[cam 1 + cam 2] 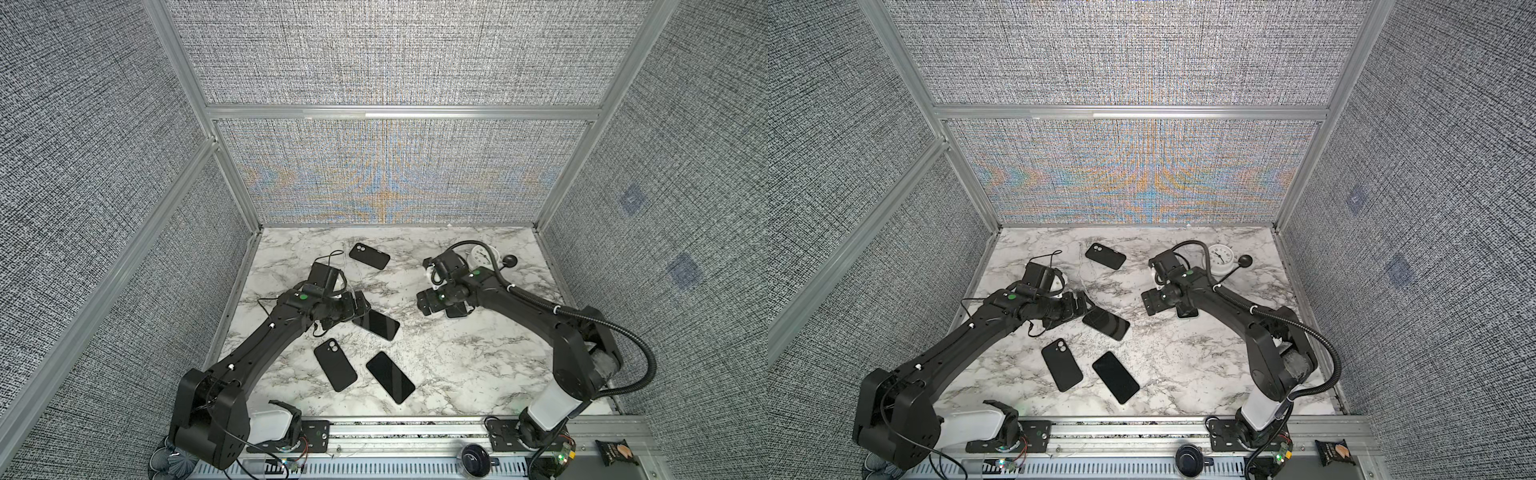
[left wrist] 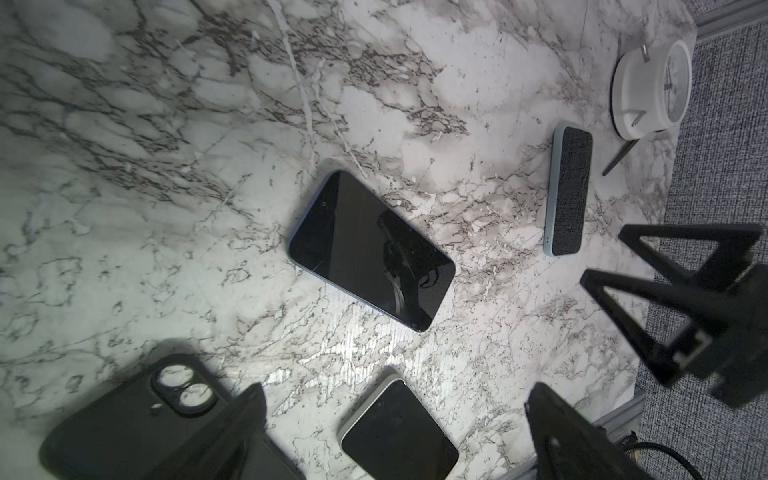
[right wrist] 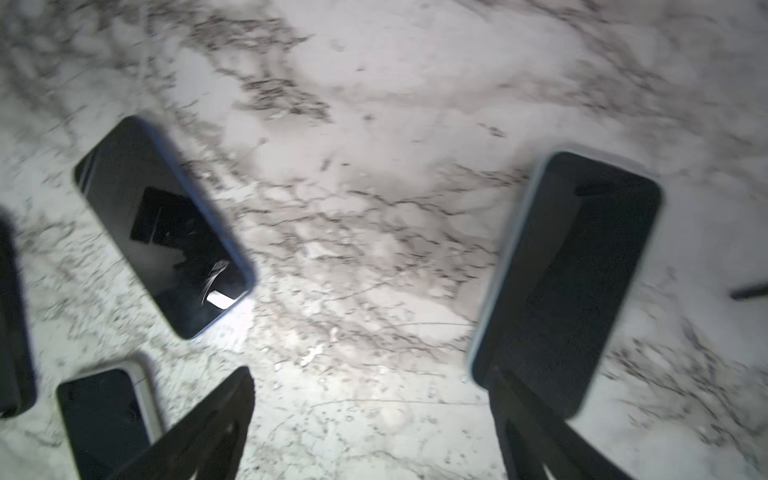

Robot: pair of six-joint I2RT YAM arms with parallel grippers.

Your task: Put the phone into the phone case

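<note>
Three dark-screened phones lie face up on the marble table. One phone (image 1: 380, 326) (image 2: 371, 250) lies at mid-table, with one end under my left gripper (image 1: 359, 305) (image 2: 395, 390), which hangs open and empty above it. A white-edged phone (image 1: 390, 377) (image 2: 399, 432) lies nearer the front, beside a black phone case (image 1: 335, 364) (image 2: 124, 419) with a camera cutout. A second black case (image 1: 369, 255) lies near the back. My right gripper (image 1: 451, 307) (image 3: 370, 374) is open over bare marble, and a pale-blue-edged phone (image 3: 569, 282) (image 2: 569, 191) lies just beside one finger.
A white clock (image 1: 484, 257) (image 2: 652, 89) stands and a black spoon-like thing lies at the back right. Grey fabric walls close in three sides of the table (image 1: 478, 365). A metal rail (image 1: 415, 432) runs along the front.
</note>
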